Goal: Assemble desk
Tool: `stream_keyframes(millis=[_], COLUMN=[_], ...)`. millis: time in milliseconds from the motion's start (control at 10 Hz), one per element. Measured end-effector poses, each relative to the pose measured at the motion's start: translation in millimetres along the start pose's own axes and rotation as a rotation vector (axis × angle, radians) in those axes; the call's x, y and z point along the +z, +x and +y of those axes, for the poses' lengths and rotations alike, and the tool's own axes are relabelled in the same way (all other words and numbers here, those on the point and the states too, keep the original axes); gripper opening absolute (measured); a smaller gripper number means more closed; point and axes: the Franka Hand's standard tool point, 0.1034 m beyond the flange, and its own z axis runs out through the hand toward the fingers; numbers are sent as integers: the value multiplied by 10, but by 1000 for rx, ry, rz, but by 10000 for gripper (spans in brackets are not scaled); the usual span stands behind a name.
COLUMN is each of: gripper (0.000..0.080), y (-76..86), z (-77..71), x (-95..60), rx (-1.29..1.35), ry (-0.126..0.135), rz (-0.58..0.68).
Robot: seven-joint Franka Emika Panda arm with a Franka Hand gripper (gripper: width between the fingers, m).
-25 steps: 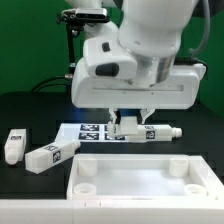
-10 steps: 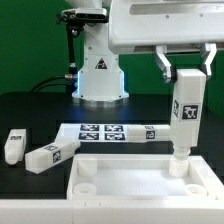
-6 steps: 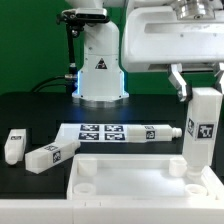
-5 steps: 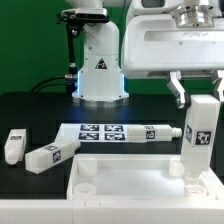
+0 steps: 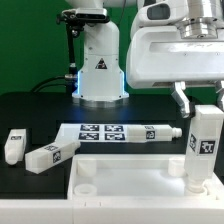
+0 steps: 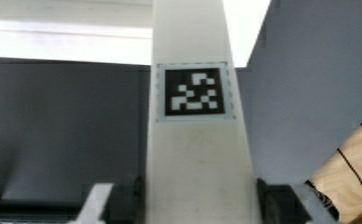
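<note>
Upright leg (image 5: 206, 150) clamped between half-closed jaws of gripper (image 5: 203, 108). Within last second, leg carried across and lowered; foot, below jaws, now set at corner socket (image 5: 193, 184) of desk top (image 5: 130, 160). Seating judged imminent.

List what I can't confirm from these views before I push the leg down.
- Leg tip and socket: wrist view, the leg itself hides both; exterior view, contact too small to judge.
- Gripper far finger: exterior view, behind the leg or past the right edge.
- Top near rim: exterior view, partly behind the white bar in front.
</note>
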Motion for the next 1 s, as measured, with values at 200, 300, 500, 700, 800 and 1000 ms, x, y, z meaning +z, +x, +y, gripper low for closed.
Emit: stream_keyframes(millis=[200, 300, 500, 700, 800, 1000], gripper=[287, 287, 287, 287, 287, 550], y=[-57, -71, -87, -105, -104, -105], z=[-9, -10, -30, -32, -31, -30], x=[54, 72, 70, 59, 61, 61], rx=[-5, -7, -14, -19, -21, -23], ry=[-2, -4, -7, -10, -10, -10], rz=[0, 8, 57, 91, 90, 90])
